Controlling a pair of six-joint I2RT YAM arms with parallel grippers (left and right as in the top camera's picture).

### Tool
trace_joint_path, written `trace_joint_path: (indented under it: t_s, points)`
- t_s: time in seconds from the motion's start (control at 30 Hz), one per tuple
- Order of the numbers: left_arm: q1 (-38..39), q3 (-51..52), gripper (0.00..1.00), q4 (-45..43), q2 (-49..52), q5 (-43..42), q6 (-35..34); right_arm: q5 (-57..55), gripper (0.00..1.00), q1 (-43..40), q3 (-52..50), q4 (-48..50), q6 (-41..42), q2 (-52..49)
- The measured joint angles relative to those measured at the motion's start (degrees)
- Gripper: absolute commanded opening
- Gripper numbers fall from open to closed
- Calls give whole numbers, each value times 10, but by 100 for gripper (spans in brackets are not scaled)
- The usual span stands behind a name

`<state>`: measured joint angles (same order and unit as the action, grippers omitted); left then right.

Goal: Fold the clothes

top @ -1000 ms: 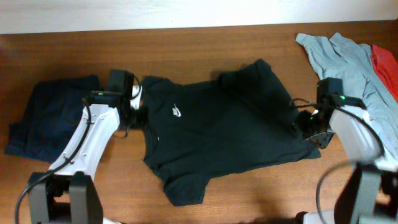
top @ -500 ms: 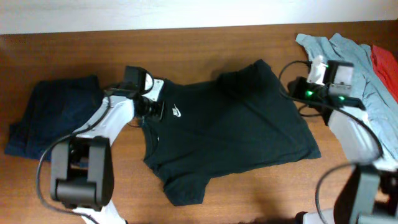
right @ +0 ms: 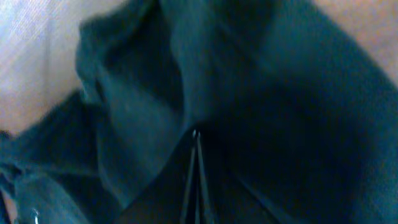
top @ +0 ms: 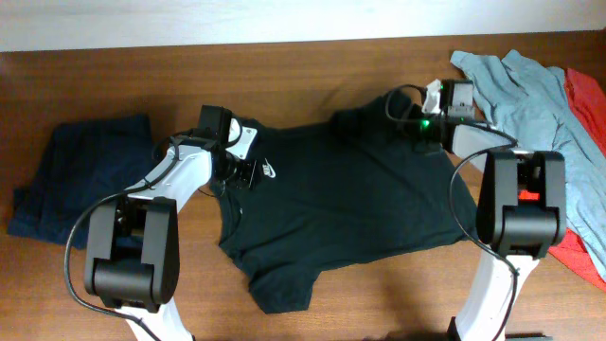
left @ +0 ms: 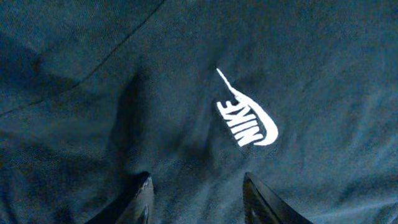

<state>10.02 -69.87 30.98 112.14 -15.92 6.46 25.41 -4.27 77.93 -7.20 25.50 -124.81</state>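
Observation:
The clothes, a black T-shirt (top: 350,204) with a small white logo (top: 269,170), lie spread out and rumpled in the middle of the table. My left gripper (top: 248,171) rests on the chest just left of the logo. In the left wrist view it (left: 202,198) stands open, its fingertips (left: 144,198) pressed on the cloth below the logo (left: 247,119). My right gripper (top: 398,116) is at the shirt's upper right hem corner. Its jaws (right: 195,137) are shut, tips against a fold of black cloth (right: 143,106); I cannot tell if cloth is pinched.
A dark navy garment (top: 80,175) lies at the left. A light grey-blue shirt (top: 530,85) and a red cloth (top: 589,99) lie at the far right. Bare wood (top: 312,66) runs along the back; the white edge lies beyond it.
My left gripper moved right from the shirt's left shoulder to beside the logo. My right gripper swung from the shirt's right hem up to the upper right hem corner and shut.

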Motion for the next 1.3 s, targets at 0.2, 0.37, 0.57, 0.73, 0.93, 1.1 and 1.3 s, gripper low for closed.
trace_joint_path:
  t_s: [0.2, 0.37, 0.57, 0.73, 0.93, 1.1, 1.3]
  points:
    - [0, 0, 46, 0, 0, 0, 0, -106, 4, 4, 37, -55, 3, -7]
    - [0, 0, 46, 3, 0, 3, 0, -203, 4, -12, 49, -93, 2, -1]
    - [0, 0, 46, 6, 0, 12, 0, -172, 25, -58, 62, -123, -41, 0]
    - [0, -1, 47, 0, 0, 16, 0, -64, 44, -73, 94, -183, -102, 0]
    - [0, -77, 59, 24, 1, 21, 2, 9, 51, -73, 110, -241, -123, 80]
    - [0, -117, 59, -14, 1, 38, 16, 26, 52, -73, 125, -313, -125, 208]
    - [0, -117, 60, -103, 47, 51, 37, 32, 52, -73, 127, -383, -125, 258]
